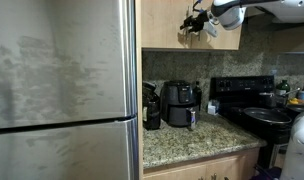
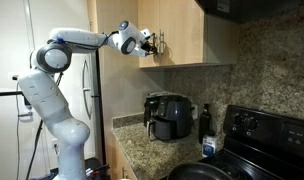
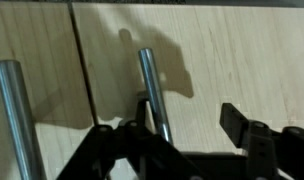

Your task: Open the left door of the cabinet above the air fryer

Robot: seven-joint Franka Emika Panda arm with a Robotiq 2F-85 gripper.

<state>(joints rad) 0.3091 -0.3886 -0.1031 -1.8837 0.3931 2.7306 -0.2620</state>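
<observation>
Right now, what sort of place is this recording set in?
Most likely a home kitchen: a steel fridge, a black stove beside a granite counter with an air fryer, and a wood cabinet above.

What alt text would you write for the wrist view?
An open black claw sits at a silver bar handle on a tan wood cabinet door. A second handle stands on the neighbouring door, across the seam.
</observation>
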